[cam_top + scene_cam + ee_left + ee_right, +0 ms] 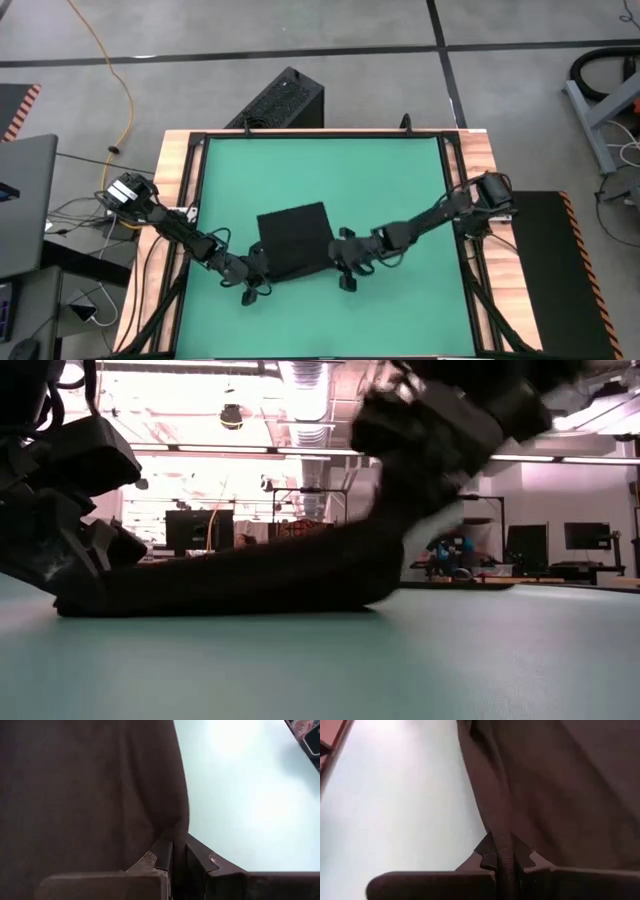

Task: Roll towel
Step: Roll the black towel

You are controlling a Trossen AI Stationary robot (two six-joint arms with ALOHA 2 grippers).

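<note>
On the mat: a plain black soft cloth towel [294, 240] lies roughly square near the middle of the green table mat [400, 190], a little toward the near side.
Left gripper: the left gripper [262, 275] sits at the towel's near left corner; its wrist view shows the fingers [162, 860] pinched together on the cloth edge [170, 827].
Right gripper: the right gripper [335, 262] sits at the near right corner, fingers [492, 852] closed tight with a fold of towel [555, 785] between them.
Lift: from table height the held edge of the towel [250, 575] rises off the mat, higher on one side than the other.
Step in hand: most likely the start of the roll, turning the near edge over toward the far side.
Doing it well: keep both corners level and move them at one pace, so the roll stays straight; hold the lift low, so the first turn is tight and not a loose flap.
Risk: uneven pull could skew the cloth or drag the whole towel along the mat.
Beyond the table: a black vented box [280, 100] stands on the floor past the far edge, apart from the work.
</note>
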